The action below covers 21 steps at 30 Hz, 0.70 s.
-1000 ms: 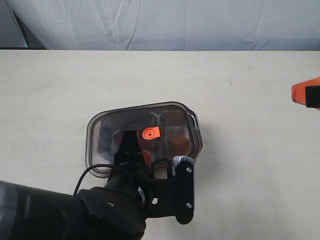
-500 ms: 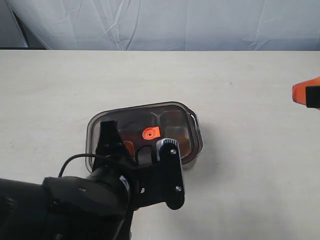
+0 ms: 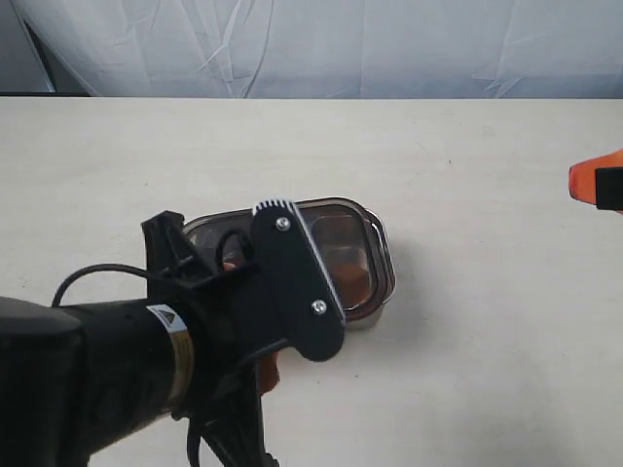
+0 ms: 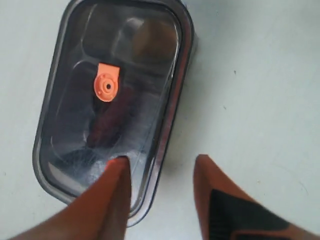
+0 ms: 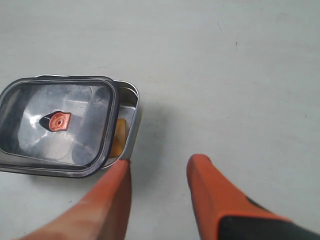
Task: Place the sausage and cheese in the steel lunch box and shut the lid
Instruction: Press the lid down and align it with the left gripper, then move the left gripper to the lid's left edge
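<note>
The steel lunch box [image 5: 131, 111] stands on the table with the dark translucent lid [image 4: 100, 60] lying on it, slid a little sideways. One end strip of the box is uncovered, and the yellow cheese [image 5: 118, 138] shows there. Through the lid the sausage [image 4: 106, 124] appears as a dark red blur beneath the orange valve [image 4: 107, 88]. My left gripper [image 4: 160, 162] is open and straddles the lid's long edge, one finger over the lid and one over the table. My right gripper [image 5: 160, 161] is open and empty beside the box's uncovered end.
In the exterior view my left arm [image 3: 243, 311] covers the left half of the box [image 3: 383, 255]. The right gripper [image 3: 596, 185] shows only at the right edge. A pale cloth backdrop [image 3: 311, 49] runs behind the table's far edge.
My left arm has risen and turned over the box, now hiding the orange valve in the exterior view. The right gripper has not moved.
</note>
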Each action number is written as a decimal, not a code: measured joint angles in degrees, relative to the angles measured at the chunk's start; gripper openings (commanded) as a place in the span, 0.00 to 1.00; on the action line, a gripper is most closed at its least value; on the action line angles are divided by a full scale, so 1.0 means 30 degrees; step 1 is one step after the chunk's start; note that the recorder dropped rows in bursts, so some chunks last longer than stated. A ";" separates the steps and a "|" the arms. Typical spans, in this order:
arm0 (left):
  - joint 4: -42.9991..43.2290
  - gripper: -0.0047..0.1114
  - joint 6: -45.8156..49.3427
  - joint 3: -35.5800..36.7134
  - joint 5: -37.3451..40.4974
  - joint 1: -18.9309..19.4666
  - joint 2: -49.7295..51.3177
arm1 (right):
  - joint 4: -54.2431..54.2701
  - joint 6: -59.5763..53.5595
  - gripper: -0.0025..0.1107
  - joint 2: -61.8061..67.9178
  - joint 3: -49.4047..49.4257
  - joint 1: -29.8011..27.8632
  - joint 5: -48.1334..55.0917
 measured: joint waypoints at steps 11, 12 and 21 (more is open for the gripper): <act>0.1594 0.04 -0.5107 0.0000 0.2435 0.3284 -0.2006 | 0.0000 0.0000 0.37 0.0000 0.0000 0.0000 0.0000; 0.1200 0.04 -0.5153 0.0000 0.2615 0.4068 -0.2035 | 0.0000 0.0000 0.37 0.0000 0.0000 0.0000 0.0000; -0.6594 0.04 -0.1740 0.0046 0.0075 1.1587 -0.2113 | 0.0000 0.0000 0.37 0.0000 0.0000 0.0000 0.0000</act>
